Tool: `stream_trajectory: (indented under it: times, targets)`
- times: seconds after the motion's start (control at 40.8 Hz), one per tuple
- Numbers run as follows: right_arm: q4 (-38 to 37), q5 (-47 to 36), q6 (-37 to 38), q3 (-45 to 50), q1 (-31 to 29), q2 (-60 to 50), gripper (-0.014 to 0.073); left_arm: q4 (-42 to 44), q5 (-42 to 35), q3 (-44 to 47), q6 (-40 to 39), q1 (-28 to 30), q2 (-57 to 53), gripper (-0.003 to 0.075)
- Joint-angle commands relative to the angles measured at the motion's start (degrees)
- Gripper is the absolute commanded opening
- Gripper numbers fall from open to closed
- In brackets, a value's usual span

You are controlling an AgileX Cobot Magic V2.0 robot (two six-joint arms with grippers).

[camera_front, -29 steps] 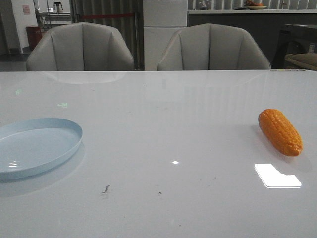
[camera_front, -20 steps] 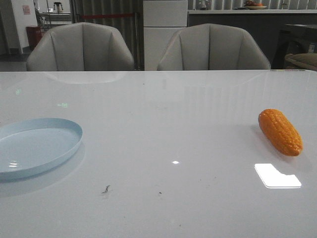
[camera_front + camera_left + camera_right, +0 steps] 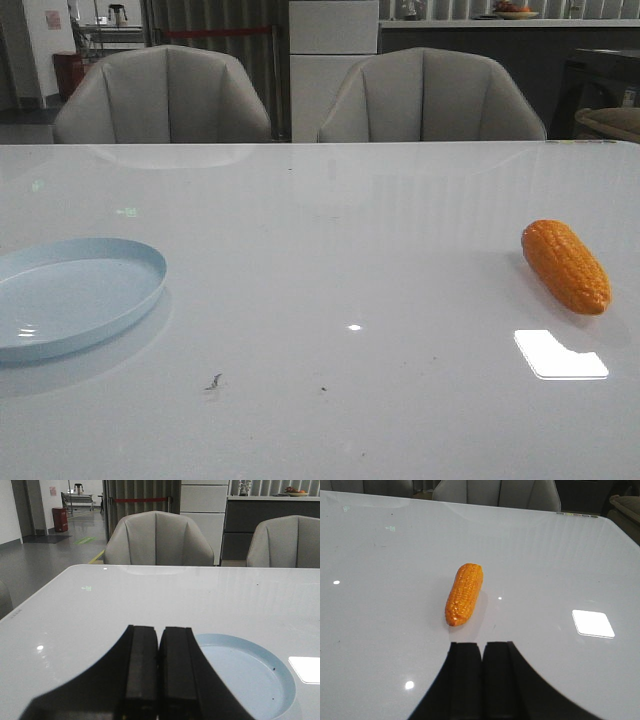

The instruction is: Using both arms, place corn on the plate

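Behind the glossy white table [image 3: 330, 230] I saw two grey chairs [image 3: 165, 95]. My left gripper [image 3: 159, 645] hung well above the near side of the plate [image 3: 250, 680], fingers pressed together on nothing; my right gripper [image 3: 482, 655] hung likewise clenched and empty, just short of the corn [image 3: 464, 594]. That bumpy, shiny orange cob [image 3: 565, 266] lay flat at the table's right, well apart from the shallow pale blue plate [image 3: 75, 295] on the left, its long axis running from far-left to near-right.

Orange bumpy-kerneled corn [image 3: 565, 266], pale blue plate [image 3: 75, 295] w/ dark specks
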Motion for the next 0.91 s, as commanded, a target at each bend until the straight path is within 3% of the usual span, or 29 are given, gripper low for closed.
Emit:
stream_trajectory:
  times: [0.0,0.368,0.564,0.711,0.883]
  targets:
    - [0.05,-4.68,-0.16,-0.96,-0.34,-0.94,0.0056,-0.58,-5.46,0.08,-0.65,0.03,-0.39,0.0090]
    - [-0.12,-10.29,-0.16,-0.96,-0.34,-0.94,0.0056,-0.58,-7.33,0.08,-0.65,0.03,-0.39,0.0090]
    - [3.47,-21.26,1.14,-2.22,-0.34,-0.94,0.0056,-1.24,-22.70,-1.69,-0.65,0.03,-0.39,0.0090]
    - [7.00,-22.20,2.24,-10.42,-0.34,-0.86,0.0056,-2.16,-23.90,-8.92,-0.65,0.03,-0.39,0.0090]
    - [7.00,-18.72,2.24,-23.31,-0.34,0.92,0.0058,-2.16,-18.05,-20.97,-0.65,0.03,2.21,0.0090]
